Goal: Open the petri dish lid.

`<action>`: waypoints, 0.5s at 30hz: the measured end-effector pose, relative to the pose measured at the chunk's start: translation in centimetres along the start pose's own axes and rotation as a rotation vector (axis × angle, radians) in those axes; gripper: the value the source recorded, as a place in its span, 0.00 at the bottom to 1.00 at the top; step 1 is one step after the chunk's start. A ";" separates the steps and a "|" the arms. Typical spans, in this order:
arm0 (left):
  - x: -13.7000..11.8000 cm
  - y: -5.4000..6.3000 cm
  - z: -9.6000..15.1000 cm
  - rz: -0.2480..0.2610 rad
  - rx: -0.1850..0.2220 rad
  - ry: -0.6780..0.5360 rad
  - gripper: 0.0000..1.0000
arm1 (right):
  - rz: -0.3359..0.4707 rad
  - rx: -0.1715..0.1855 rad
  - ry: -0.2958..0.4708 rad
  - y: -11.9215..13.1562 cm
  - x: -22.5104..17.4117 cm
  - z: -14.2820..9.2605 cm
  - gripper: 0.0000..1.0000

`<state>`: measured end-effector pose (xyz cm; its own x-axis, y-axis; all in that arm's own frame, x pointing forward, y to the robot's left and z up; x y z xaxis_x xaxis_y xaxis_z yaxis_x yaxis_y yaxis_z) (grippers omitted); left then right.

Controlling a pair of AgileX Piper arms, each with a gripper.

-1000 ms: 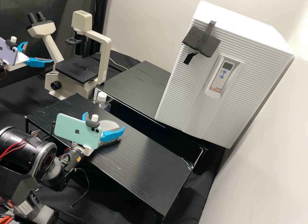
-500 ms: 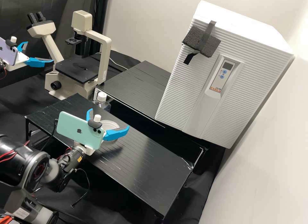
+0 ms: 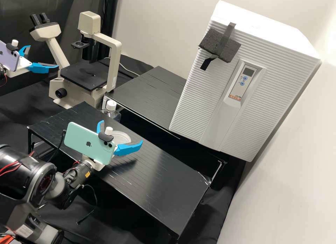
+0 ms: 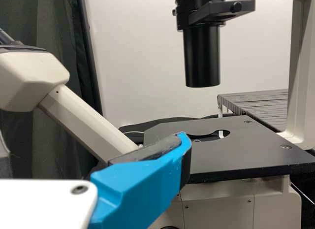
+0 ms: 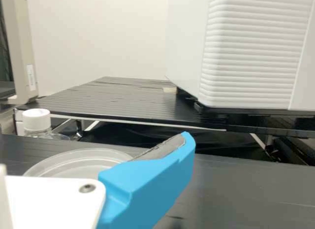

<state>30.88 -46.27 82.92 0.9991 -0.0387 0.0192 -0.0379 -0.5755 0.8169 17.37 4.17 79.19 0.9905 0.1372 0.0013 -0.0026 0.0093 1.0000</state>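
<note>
Here the petri dish (image 3: 121,136) is partly covered by the right gripper (image 3: 121,132); the purple phone (image 3: 8,58) is cropped by the high view's edge.

Fruit logos (image 3: 89,144) on mint phone (image 3: 77,135) and lilac phone (image 3: 10,61), red lettering (image 3: 235,97) on panel (image 3: 239,90) of white cabinet (image 3: 196,97)

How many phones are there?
2: a mint-green phone mounted at the right gripper, and a purple phone at the left gripper, by the high view's left edge.
</note>
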 end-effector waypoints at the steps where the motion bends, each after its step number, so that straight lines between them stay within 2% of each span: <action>1: 0.0 0.0 0.0 0.000 0.000 0.000 1.00 | -0.005 0.002 0.005 -0.1 0.0 -0.1 1.00; 7: 0.0 0.0 0.0 0.000 0.000 0.000 1.00 | -0.023 -0.005 0.012 -0.4 0.0 -0.2 1.00; 12: 0.0 0.0 0.0 0.000 0.000 0.000 1.00 | -0.037 0.008 0.007 -0.8 0.0 -0.4 1.00; 15: 0.0 0.0 0.0 0.000 0.000 0.000 1.00 | -0.050 0.004 0.004 -1.1 0.0 -0.4 1.00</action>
<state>30.88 -46.27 82.92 0.9991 -0.0387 0.0192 -0.0379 -0.5755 0.8169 17.36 4.52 78.08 0.9889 0.1403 -0.0490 0.0477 0.0125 0.9988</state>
